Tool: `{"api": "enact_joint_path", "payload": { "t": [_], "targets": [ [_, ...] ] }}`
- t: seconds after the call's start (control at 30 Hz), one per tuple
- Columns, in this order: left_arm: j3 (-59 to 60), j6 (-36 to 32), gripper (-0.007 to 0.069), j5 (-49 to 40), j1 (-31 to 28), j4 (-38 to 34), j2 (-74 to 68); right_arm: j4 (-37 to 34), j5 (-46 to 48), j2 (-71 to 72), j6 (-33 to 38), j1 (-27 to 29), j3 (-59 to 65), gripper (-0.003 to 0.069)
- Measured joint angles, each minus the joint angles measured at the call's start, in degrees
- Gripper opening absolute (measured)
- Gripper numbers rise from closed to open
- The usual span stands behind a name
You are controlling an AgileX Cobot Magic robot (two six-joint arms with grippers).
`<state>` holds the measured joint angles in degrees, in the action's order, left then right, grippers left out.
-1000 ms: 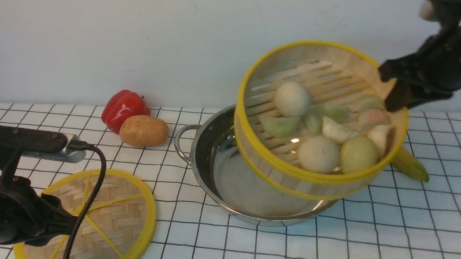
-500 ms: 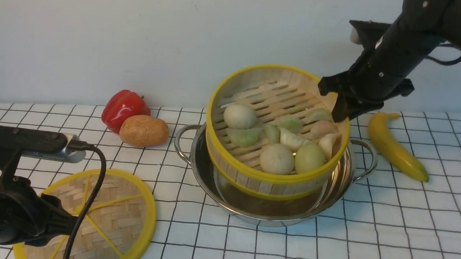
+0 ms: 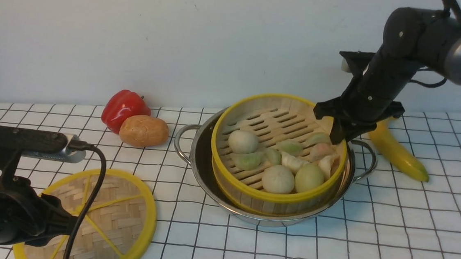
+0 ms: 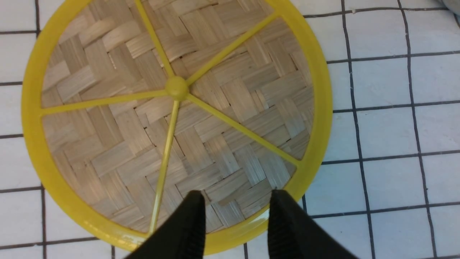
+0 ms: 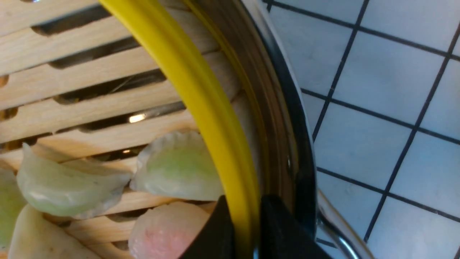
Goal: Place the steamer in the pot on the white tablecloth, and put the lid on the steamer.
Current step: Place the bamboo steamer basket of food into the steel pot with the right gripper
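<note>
While the left gripper [image 4: 235, 201] hangs with its jaws apart and empty above the near edge of the lid [image 3: 96, 217], the lid lies flat on the tablecloth [image 3: 369, 247]. Its spoked face is up, and it sits nearer the camera than the pot [image 3: 200, 160], to the pot's left and well apart from it. The pot stands upright on the cloth, its two loop handles pointing left and right. Inside it sits the steamer [image 3: 278, 198], open side up, its yellow rim rising above the pot's edge and its slats running from near left to far right. Whether its base touches the pot's bottom cannot be told. The steamer holds round buns [image 3: 278, 178] and folded dumplings [image 3: 248, 160] in white, pale green and pink, gathered toward its near right. The right gripper [image 5: 243, 212] is clamped narrowly on the steamer's rim at the far right, one finger inside the wall and one between steamer and pot. Beyond the pot to the left lie a potato [image 3: 144, 131] and, just behind it, a red pepper [image 3: 123, 108]. A banana [image 3: 397, 153] lies just right of the pot.
</note>
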<state>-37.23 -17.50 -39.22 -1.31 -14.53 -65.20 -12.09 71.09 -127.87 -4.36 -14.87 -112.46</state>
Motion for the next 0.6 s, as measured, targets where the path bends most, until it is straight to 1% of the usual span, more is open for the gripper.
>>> {"api": "enact_joint_path", "payload": {
  "t": [0.3, 0.6],
  "targets": [
    [0.0, 0.0, 0.0243, -0.1, 0.0, -0.1, 0.0, -0.7, -0.4, -2.1, 0.4, -0.1, -0.1, 0.0085],
    [0.0, 0.0, 0.0243, -0.1, 0.0, -0.2, 0.0, -0.6, -0.9, -2.8, 1.6, -1.7, -1.1, 0.0085]
  ]
}}
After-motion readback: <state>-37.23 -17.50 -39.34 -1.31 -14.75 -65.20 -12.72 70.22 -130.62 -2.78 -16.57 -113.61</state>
